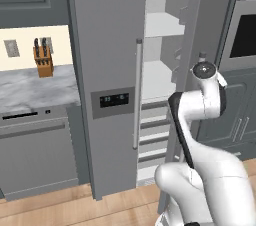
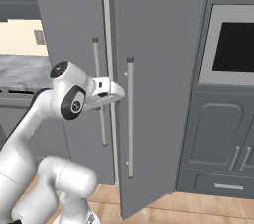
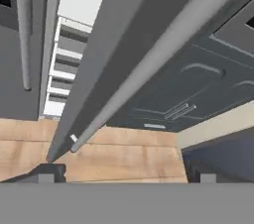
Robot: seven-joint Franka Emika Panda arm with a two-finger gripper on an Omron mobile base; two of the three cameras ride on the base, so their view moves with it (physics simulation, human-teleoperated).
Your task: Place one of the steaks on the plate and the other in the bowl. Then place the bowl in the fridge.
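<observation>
In the left base view you had the fridge (image 1: 107, 70) with one door ajar, shelves showing; next, swing it wider so the bowl clears. In the right base view, one door handle (image 2: 130, 119) stood just beside the hand. In the hand view, your gripper (image 3: 126, 177) stood wide open, holding nothing, that handle beyond the two fingertips (image 3: 45, 177).

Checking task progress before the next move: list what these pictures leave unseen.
- Fridge interior: in the left base view the lower shelves show left of the arm; in the right base view the open door hides them all.
- Claw: right base view, its tips hidden behind the hand itself.
- Oven: cut off by the right edge in both base views.
</observation>
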